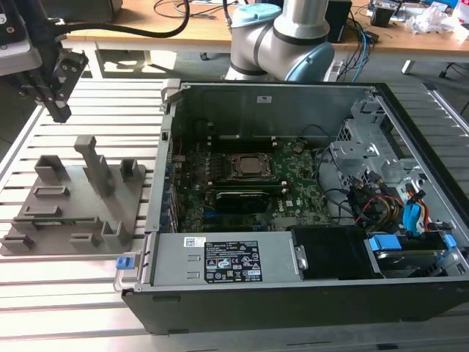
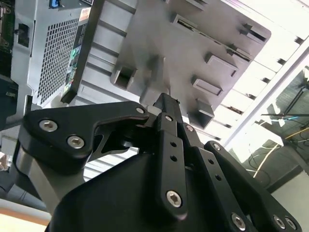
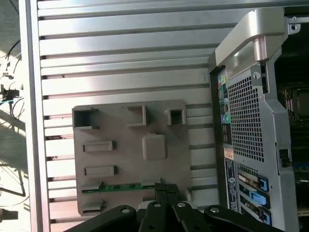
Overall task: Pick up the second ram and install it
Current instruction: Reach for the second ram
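Note:
The second ram (image 3: 120, 186) is a thin green strip lying in a slot of the grey holder tray (image 3: 116, 125), near the tray edge closest to the gripper in the first wrist view. My black gripper (image 1: 58, 115) hangs above the slatted table, past the tray's far corner at the exterior view's left. Its fingers (image 3: 165, 189) are pressed together with nothing between them, and they are clear of the tray. In the second wrist view the gripper (image 2: 166, 102) points toward the tray (image 2: 193, 43). The open computer case (image 1: 293, 183) holds the green motherboard (image 1: 293, 187).
The case's metal wall (image 1: 165, 147) stands between the tray and the motherboard. Several upright grey posts (image 1: 91, 158) rise from the tray. Cables and drive bays (image 1: 396, 205) crowd the case at the exterior view's right. The arm's base (image 1: 286, 37) stands behind the case.

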`<move>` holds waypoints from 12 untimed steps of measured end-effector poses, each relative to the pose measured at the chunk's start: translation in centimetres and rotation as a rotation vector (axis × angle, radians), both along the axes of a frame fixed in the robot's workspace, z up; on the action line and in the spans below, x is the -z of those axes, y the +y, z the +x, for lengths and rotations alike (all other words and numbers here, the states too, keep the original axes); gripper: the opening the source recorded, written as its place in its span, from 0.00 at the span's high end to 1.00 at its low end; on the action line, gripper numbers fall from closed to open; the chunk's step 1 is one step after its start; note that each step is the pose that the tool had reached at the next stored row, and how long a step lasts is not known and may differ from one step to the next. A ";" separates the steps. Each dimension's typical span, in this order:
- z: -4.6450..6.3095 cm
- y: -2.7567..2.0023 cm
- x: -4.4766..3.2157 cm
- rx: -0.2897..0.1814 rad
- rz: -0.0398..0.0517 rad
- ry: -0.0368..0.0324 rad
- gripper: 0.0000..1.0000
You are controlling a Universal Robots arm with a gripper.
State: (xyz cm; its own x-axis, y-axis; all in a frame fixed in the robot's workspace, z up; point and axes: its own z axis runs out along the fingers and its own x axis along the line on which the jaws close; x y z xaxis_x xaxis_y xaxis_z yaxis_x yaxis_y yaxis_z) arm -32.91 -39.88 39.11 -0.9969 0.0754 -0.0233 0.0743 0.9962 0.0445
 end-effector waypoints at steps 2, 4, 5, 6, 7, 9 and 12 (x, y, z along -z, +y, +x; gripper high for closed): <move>-0.6 0.00 0.01 0.000 0.0000 0.0000 0.89; -1.7 0.00 0.03 0.000 0.0000 0.0000 0.89; -2.1 0.00 0.06 0.000 0.0001 -0.0002 0.89; -2.3 -0.01 0.08 0.000 0.0001 -0.0001 0.89; -2.7 -0.09 0.11 0.000 0.0001 0.0000 0.89; -3.5 -1.04 0.21 -0.001 0.0000 0.0000 0.89; -3.9 -1.36 0.28 -0.007 0.0000 0.0000 0.89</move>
State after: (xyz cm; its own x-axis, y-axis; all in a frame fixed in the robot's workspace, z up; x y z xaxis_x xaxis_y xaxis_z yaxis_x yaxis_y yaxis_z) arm -36.79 -41.24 38.83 -0.9974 0.0688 -0.0234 0.0677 0.9967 0.0446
